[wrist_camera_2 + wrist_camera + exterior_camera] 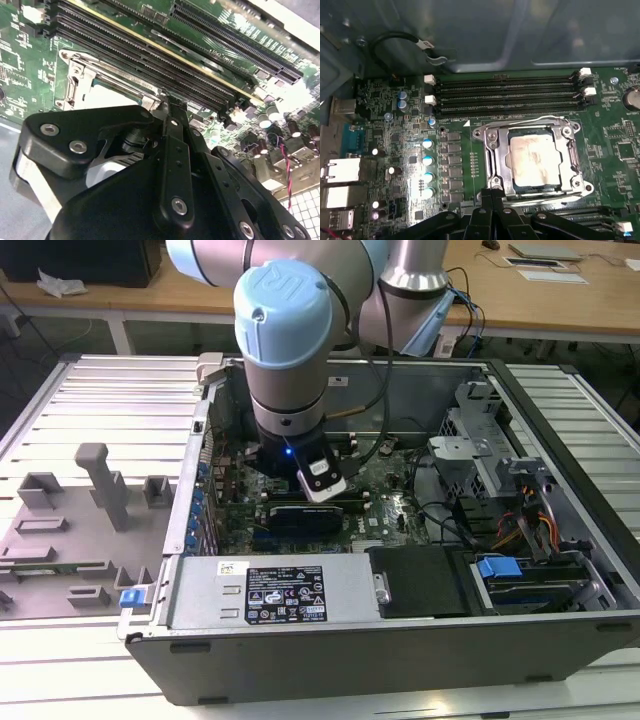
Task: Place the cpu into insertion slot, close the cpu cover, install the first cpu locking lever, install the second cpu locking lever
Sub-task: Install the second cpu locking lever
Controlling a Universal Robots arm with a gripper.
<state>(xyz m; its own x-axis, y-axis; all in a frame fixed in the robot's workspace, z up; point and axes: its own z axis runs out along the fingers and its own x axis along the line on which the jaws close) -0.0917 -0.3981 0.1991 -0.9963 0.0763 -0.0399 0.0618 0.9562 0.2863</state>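
Gripper: black, jointed linkage with silver screws, hanging from the arm (pixel 285 335) down into the open computer case (pixel 400 640) in the exterior view; in the first wrist view the gripper (pixel 492 192) has its fingertips drawn together at the edge of the socket; I cannot tell whether they pinch anything or merely touch the metal there

Cpu: the cpu (pixel 532 160) lies flat in the insertion slot (pixel 496 162), just beyond the gripper's tips; small square chip, pale silvery-tan top with a dull smeared sheen; sides square with the socket frame, no long axis to speak of

Cpu cover: the cpu cover (pixel 570 150) is a thin silvery metal frame with a cut-out middle; it lies down around the chip, the chip's top showing through the opening

Insertion slot: square socket, bright metal rim with screws at the corners, set in the green circuit board (pixel 620 125); one edge runs parallel to the memory slots (pixel 505 97)

Locking lever: a thin wire lever (pixel 540 120) runs along the socket side nearest the memory slots; a second bar lies along the side nearest the gripper, its state hard to read

Second wrist view: the gripper (pixel 167 107) tapers to a closed point beside the socket's metal rim (pixel 75 82), long black slots (pixel 150 55) running past it

Surroundings: grey fixture tray (pixel 80 520) on the exterior view's left of the case
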